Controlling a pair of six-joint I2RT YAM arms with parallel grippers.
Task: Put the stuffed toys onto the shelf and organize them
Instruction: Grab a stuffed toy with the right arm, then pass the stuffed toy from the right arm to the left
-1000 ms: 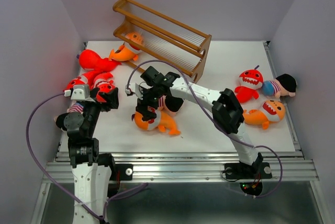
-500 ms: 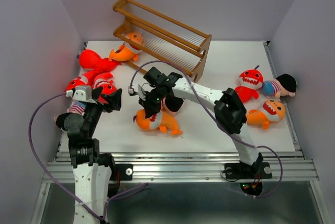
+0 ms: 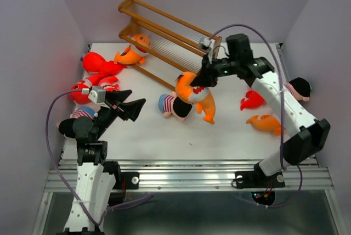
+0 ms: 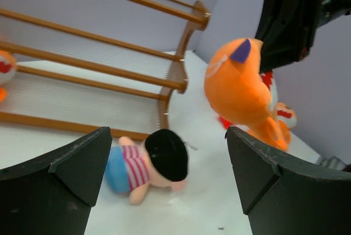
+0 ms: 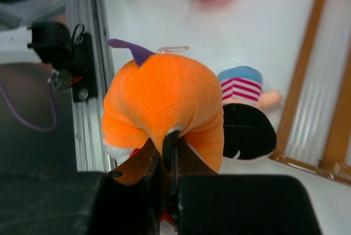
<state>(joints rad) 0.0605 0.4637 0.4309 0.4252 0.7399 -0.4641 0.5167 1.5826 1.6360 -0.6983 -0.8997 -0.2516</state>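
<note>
a: what is changing with the right gripper (image 3: 201,79)?

b: a second ago it was hanging open, low over the orange shark (image 3: 193,93) in the middle of the table (image 3: 230,136). now it is pinching that shark's plush, fingers nearly meeting, and is holding it in the air just in front of the shelf (image 3: 170,37), near its right end panel.

a: so one toy is on its way?

b: probably. it is not resting on any tier yet.

a: and the left gripper (image 3: 137,110)?

b: it is standing wide apart, holding nothing. it is pointing at the striped doll (image 3: 174,106) lying on the table, which is looking like the next candidate.
</note>
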